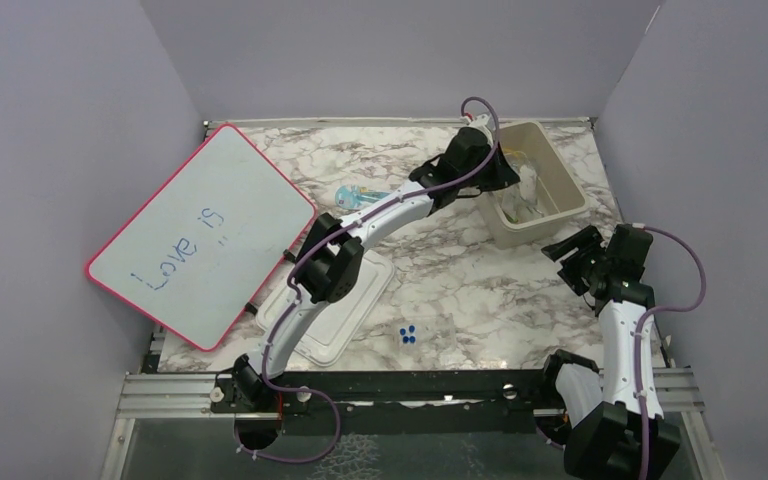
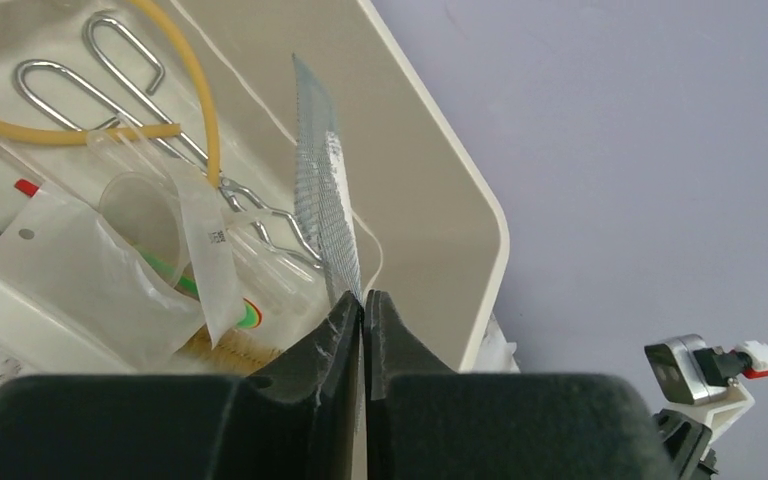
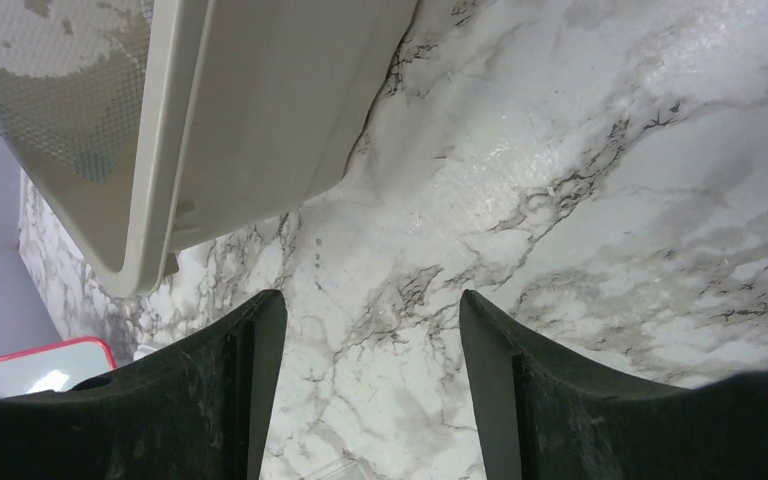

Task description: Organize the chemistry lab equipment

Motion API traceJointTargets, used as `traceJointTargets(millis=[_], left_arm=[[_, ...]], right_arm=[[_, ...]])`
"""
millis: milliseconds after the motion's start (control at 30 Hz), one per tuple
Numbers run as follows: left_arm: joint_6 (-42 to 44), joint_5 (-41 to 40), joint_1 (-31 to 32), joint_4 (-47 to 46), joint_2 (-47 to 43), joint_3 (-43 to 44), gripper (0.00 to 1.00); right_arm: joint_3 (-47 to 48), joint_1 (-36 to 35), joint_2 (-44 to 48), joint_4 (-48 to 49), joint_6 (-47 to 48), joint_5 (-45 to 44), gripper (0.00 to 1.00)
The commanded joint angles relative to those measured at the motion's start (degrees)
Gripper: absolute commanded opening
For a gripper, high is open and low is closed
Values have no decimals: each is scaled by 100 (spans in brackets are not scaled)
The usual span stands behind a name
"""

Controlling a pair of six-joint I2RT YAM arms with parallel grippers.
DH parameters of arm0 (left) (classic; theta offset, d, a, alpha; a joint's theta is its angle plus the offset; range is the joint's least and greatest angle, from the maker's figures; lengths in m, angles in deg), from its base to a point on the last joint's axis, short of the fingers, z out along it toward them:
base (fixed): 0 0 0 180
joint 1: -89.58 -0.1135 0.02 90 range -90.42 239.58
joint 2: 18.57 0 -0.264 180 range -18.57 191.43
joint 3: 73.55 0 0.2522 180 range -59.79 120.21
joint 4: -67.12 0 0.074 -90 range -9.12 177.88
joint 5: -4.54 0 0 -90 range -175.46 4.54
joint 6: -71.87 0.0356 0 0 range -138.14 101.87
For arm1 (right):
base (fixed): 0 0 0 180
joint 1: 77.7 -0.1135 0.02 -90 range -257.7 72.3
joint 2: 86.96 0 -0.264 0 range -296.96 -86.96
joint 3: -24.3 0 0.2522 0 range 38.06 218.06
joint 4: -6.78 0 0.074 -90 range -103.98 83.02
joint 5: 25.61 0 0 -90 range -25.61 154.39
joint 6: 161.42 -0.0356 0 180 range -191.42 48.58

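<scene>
My left gripper (image 2: 363, 298) hangs over the beige bin (image 2: 420, 180), shut on the lower edge of a grey wire mesh sheet (image 2: 322, 190) that stands upright inside it. In the bin lie amber rubber tubing (image 2: 200, 90), metal forceps (image 2: 110, 85), a green stick (image 2: 165, 265) and clear plastic bags (image 2: 90, 270). From above, the left gripper (image 1: 505, 165) is at the bin's (image 1: 560, 205) left rim. My right gripper (image 1: 572, 247) stands open and holds nothing, just in front of the bin. Its wrist view shows the gripper (image 3: 372, 300) over bare marble, beside the bin's outer wall (image 3: 250, 110).
A pink-edged whiteboard (image 1: 200, 235) leans at the left. A white tray (image 1: 335, 310) lies under the left arm. A small packet (image 1: 360, 195) lies on the marble behind the arm, and small blue pieces (image 1: 408, 335) near the front edge. Purple walls close in three sides.
</scene>
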Motion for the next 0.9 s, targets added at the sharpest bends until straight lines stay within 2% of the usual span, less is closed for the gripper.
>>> traceJointTargets(millis=[0,367,600,700,867], left_arm=[[-181,-25,24,-98,229,207,13],[1193,-618,-46,882,-161,634,41],[2088,-741,-118,1297,-943,580,53],[2433,-838,-176,1543,-1462,232,60],[2747,-1126,-312,1851,-2493,-1108,72]], right_arm=[[-43,-22,89,-33,71,143,68],[-34,-16,29,51,194,260,68],[-39,-29,-86,247,562,1008,67],[-31,-25,-47,335,681,1332,67],[108,-36,204,326,800,1599,67]])
